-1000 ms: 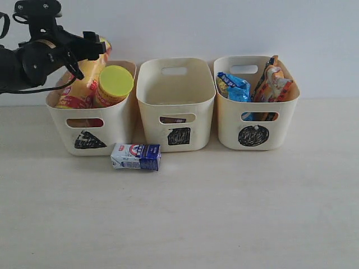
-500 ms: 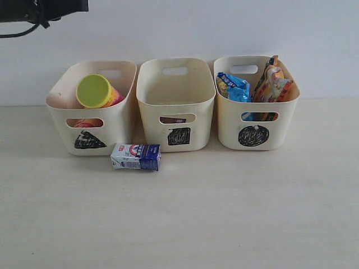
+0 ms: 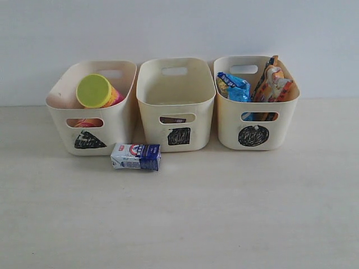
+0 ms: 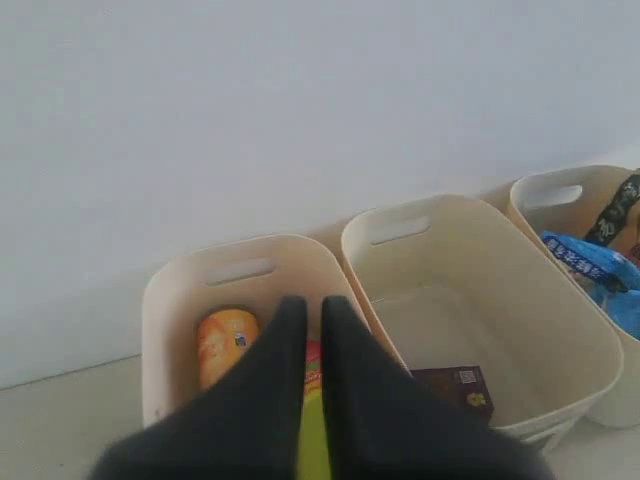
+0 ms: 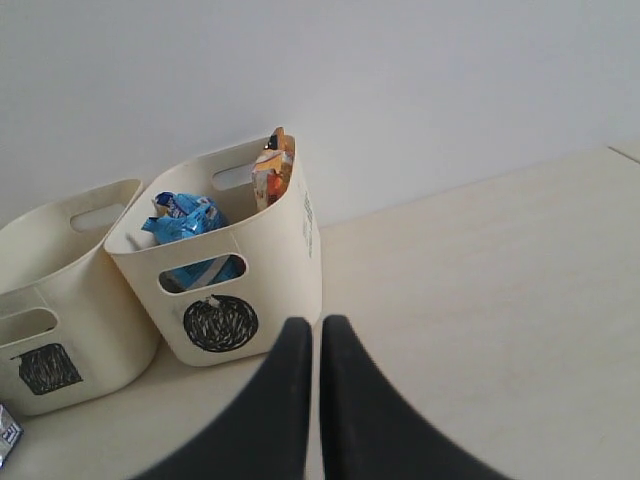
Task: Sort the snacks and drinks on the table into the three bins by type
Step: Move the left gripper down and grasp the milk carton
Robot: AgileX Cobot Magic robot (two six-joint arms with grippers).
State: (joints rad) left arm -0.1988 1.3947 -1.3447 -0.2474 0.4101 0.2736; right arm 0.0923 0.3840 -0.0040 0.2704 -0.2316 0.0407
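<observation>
The three bins stand in a row at the back of the table (image 3: 224, 213): triangle bin (image 3: 115, 131), square bin (image 3: 148, 106), circle bin (image 3: 227, 123). A pink chip tube (image 3: 98, 91) with a yellow-green lid leans in the triangle bin, beside the yellow-orange tube (image 4: 225, 340). The purple box (image 4: 455, 385) lies in the square bin. The blue bag (image 3: 234, 87) and orange-white bag (image 3: 273, 84) stand in the circle bin. The white-and-blue carton (image 3: 136, 156) lies on the table before the triangle and square bins. My left gripper (image 4: 314, 302) is shut and empty, drawn back from the triangle bin. My right gripper (image 5: 316, 322) is shut and empty, well in front of the bins.
A plain pale wall runs close behind the bins. Neither arm shows in the exterior view. Bare table stretches in front of the carton and to the right of the circle bin.
The left arm, which held the yellow-orange tube over the triangle bin, let it go inside and rose out of the exterior view. The pink tube tipped over to lean.
</observation>
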